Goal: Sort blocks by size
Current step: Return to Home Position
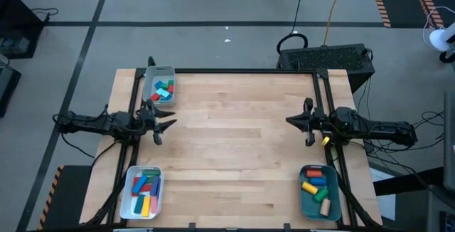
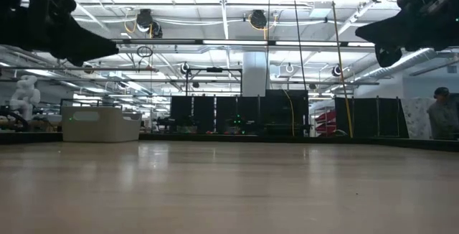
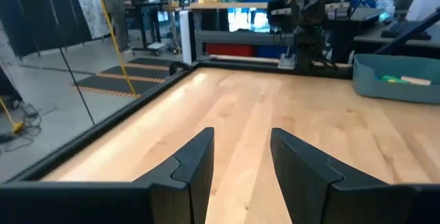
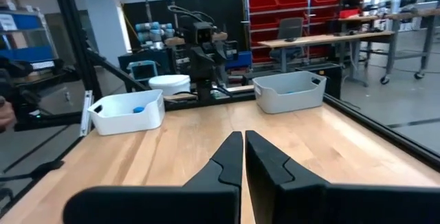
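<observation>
The blocks lie in three trays. Short green, red, blue and teal pieces (image 1: 163, 90) are in the grey tray (image 1: 151, 82) at the far left. Longer bars (image 1: 146, 187) are in the white tray (image 1: 131, 196) at the near left. Orange, blue, yellow, green and tan cylinders (image 1: 316, 186) are in the teal tray (image 1: 304, 198) at the near right. My left gripper (image 1: 169, 124) (image 3: 240, 136) is open and empty above the table's left side. My right gripper (image 1: 290, 121) (image 4: 244, 135) is shut and empty above the right side. They point at each other.
Bare wooden tabletop (image 1: 238, 154) lies between the two grippers. A black frame (image 1: 242, 70) runs along the table's edges. In the right wrist view, the white tray (image 4: 127, 110) and the grey tray (image 4: 289, 90) stand on either side of the left arm.
</observation>
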`<state>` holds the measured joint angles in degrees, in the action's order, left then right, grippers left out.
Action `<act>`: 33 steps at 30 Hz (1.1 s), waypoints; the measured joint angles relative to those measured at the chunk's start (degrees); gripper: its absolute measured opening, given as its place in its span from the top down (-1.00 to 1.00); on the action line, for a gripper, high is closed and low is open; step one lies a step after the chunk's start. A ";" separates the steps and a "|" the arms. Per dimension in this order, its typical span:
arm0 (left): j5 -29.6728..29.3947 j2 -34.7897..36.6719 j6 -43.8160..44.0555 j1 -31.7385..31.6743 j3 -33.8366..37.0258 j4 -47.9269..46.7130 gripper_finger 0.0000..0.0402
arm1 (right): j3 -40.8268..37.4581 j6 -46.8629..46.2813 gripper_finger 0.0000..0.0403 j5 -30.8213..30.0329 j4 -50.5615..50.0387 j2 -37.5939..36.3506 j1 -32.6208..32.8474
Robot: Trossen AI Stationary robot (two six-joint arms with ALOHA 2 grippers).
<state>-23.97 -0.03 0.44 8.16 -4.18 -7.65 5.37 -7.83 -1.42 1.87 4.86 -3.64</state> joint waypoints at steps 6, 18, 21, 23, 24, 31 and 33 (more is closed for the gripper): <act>0.76 0.02 0.71 0.37 0.76 2.24 0.27 | -3.17 -0.56 1.00 0.19 2.78 -0.02 0.00; 1.00 0.00 0.79 0.37 1.21 3.39 0.27 | -4.57 0.59 1.00 -0.56 2.28 0.23 -0.02; 3.14 0.00 0.48 0.37 3.60 10.73 0.27 | -4.55 1.68 1.00 -0.74 0.20 0.22 -0.02; 4.95 -0.31 -0.06 0.37 3.82 11.16 0.27 | -4.52 2.15 1.00 -1.53 -0.24 0.26 -0.02; 5.21 -0.55 -0.03 0.39 3.82 11.14 0.27 | -4.52 2.38 1.00 -1.61 -0.24 0.19 -0.02; 7.11 -3.85 0.85 0.39 3.82 10.88 0.27 | -4.50 3.69 1.00 -1.67 -0.28 -0.11 -0.02; 7.28 -5.45 1.55 0.39 3.82 10.83 0.27 | -4.50 4.50 1.00 -1.68 -0.31 -0.11 -0.02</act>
<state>-16.69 -5.48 1.99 8.56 -0.36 3.18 0.86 -3.33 -3.09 1.56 4.75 -3.66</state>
